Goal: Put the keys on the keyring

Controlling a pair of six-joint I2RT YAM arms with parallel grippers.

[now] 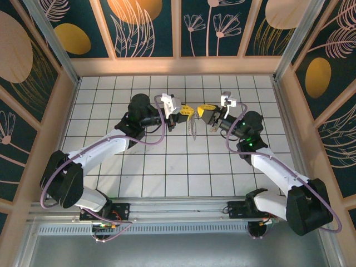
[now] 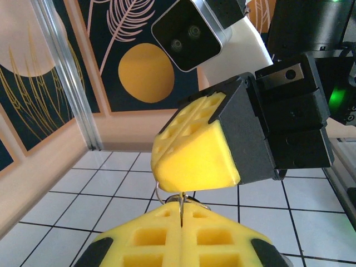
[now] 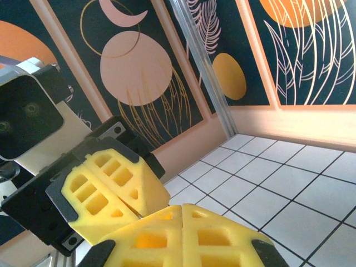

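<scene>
Where the left gripper (image 2: 182, 223) closes, we see its two yellow fingers (image 2: 139, 239) pressed flat together, with a thin upright edge of the keyring (image 2: 181, 204) pinched in the seam between them. Loops of the same silvery wire curve out on either side, just above the fingertips. The right gripper (image 2: 194, 153) comes in tilted from above. We cannot tell whether its yellow tip touches that wire or sits just over it. From its own wrist, the right fingers (image 3: 150, 239) are likewise shut tight with no gap, and the left gripper's fingers sit just beside them on the left. We cannot tell whether the right pair also nips the ring. From the top camera the two grippers meet tip to tip over the tiled floor (image 1: 167, 161), and the keyring (image 1: 193, 129) hangs pale and jagged beneath that meeting point. The keys are too small there for us to tell apart from it. Patterned walls (image 1: 147, 28) surround the floor.
</scene>
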